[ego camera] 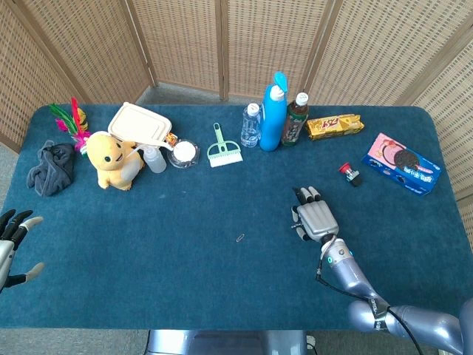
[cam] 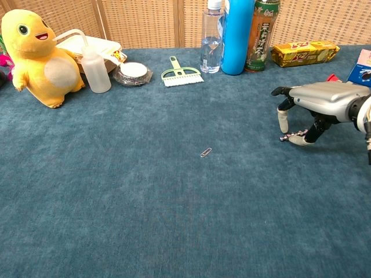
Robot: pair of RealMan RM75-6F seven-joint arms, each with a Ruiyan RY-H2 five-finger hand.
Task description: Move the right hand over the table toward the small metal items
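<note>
- Two small metal items lie on the blue felt table (cam: 145,220): a silver paperclip (cam: 206,152) at centre, and a tiny dark metal piece (cam: 285,137) further right
- Right hand (cam: 317,104) hovers palm-down over that dark piece, fingers spread, empty; paperclip well apart, approach seems nearly done
</note>
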